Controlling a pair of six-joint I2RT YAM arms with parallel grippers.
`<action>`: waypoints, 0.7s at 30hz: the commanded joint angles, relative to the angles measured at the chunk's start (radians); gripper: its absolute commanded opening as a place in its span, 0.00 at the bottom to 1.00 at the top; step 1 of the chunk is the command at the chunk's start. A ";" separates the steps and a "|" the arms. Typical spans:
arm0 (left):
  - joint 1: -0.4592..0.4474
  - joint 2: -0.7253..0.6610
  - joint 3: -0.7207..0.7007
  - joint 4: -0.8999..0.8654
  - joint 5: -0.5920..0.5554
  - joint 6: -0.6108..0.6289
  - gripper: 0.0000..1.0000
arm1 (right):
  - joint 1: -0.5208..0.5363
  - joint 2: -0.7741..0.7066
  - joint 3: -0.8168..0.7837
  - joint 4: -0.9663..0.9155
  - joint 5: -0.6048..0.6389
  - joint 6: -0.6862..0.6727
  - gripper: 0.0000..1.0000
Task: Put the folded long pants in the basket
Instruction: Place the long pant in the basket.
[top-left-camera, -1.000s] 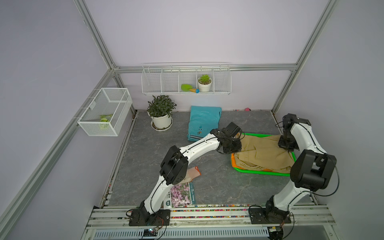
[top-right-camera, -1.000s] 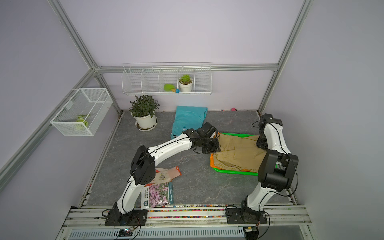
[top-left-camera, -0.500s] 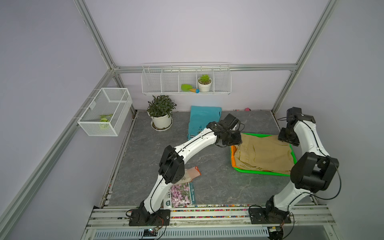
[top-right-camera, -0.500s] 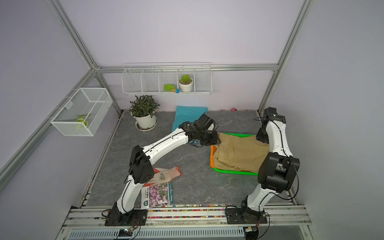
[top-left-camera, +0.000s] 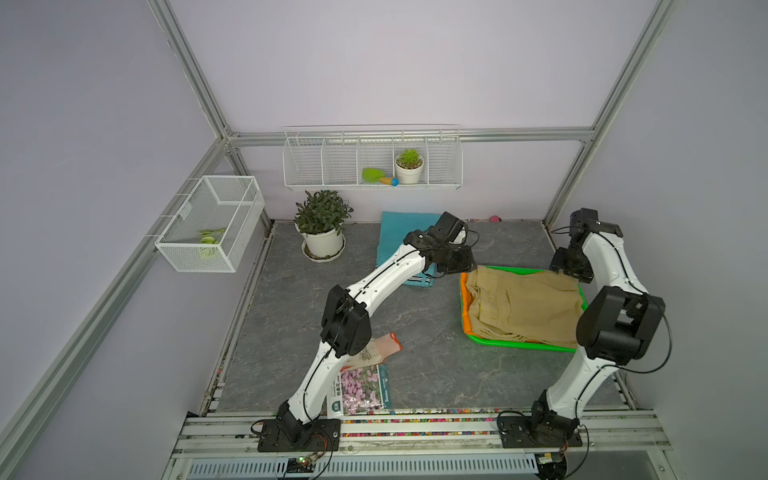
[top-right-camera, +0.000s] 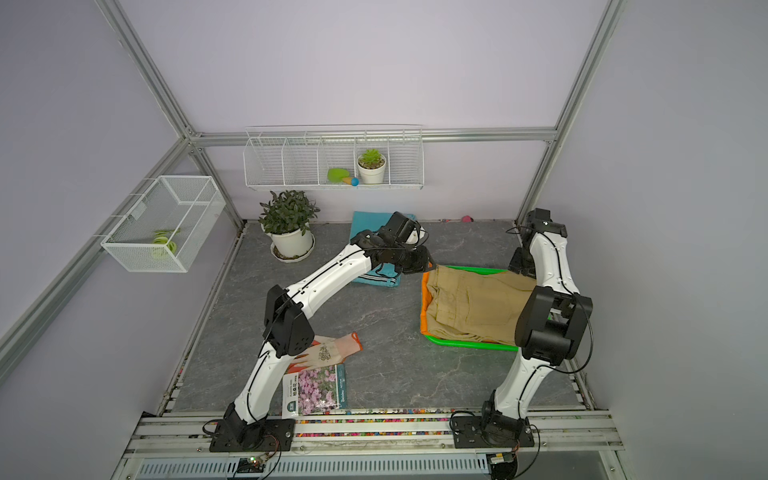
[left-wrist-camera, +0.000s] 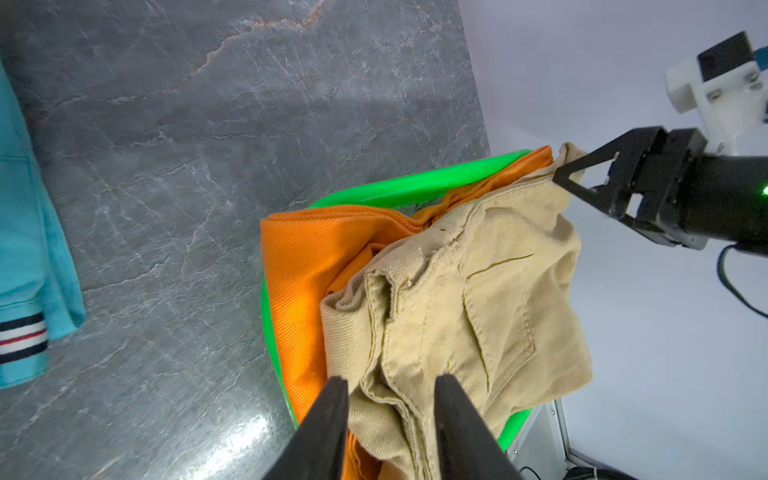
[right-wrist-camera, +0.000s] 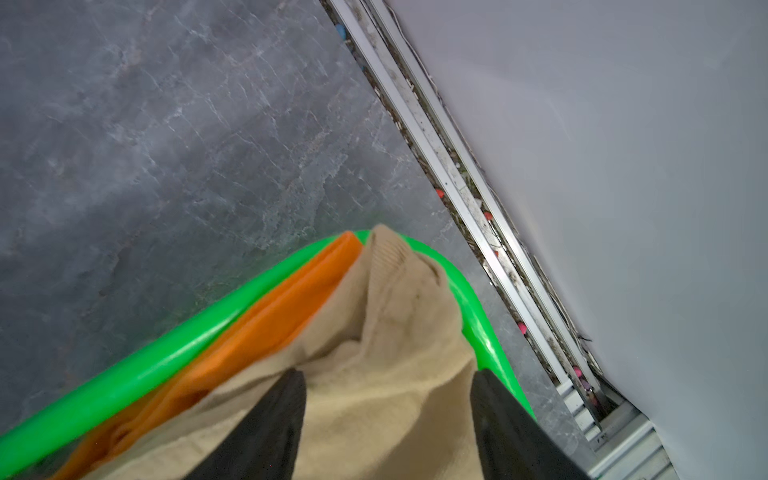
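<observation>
**Tan pants lie on top in the green basket**

In both top views the khaki pants (top-left-camera: 528, 305) lie on the orange pants (top-left-camera: 464, 299) inside the basket (top-left-camera: 515, 343). The turquoise pants (top-left-camera: 399, 232) lie on the gray table (top-left-camera: 332, 299) near the back wall. The left gripper (top-left-camera: 461, 264) and the right gripper (top-left-camera: 569, 272) hang over the basket's far corners.

In the left wrist view the left fingers (left-wrist-camera: 328, 415) stand apart over the khaki pants.

In the right wrist view the right fingers (right-wrist-camera: 270, 424) stand wide apart and hold nothing.
</observation>
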 joint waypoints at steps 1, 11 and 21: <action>-0.001 0.041 0.042 -0.008 0.021 0.028 0.42 | -0.006 0.037 0.039 0.004 -0.016 -0.006 0.68; 0.002 0.091 0.055 0.012 0.023 0.025 0.43 | -0.006 0.086 0.052 0.021 -0.046 -0.016 0.62; 0.006 0.158 0.108 0.031 0.068 0.018 0.29 | -0.004 0.093 0.045 0.032 -0.100 -0.023 0.41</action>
